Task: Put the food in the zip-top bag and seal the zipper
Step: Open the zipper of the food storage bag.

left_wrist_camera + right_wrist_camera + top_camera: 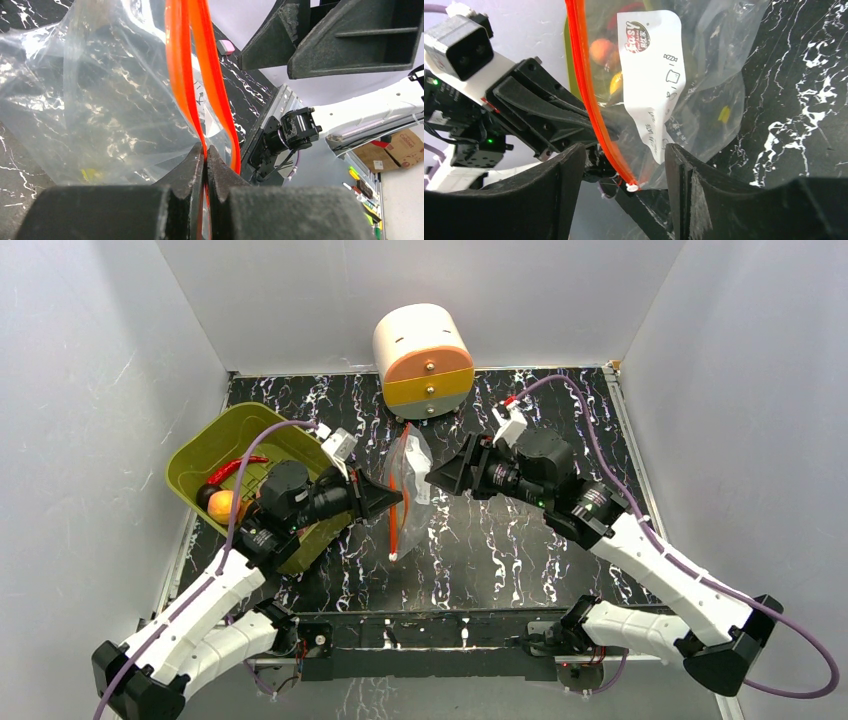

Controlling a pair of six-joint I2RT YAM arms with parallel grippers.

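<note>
Pinching the thin, glossy orange zipper (186,75) flat, the left gripper (205,152) holds the clear, crinkly zip-top bag (100,100) just right of the olive slotted basket (210,445). The right gripper (625,150), farther right, has its matte black jaws spread, still short of the bag.

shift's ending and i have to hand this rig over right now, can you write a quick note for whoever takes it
Left tool: shut on the zipper.
Right tool: open, jaws to the right of the zip-top bag edge, not gripping.
Bag: between the two tools; the zipper's two strips stand apart, so it is unsealed.
Food: pieces lie in the green basket. A yellow bit shows through the bag; I cannot tell if it is inside.
To do: load the food, seal the zipper.
</note>
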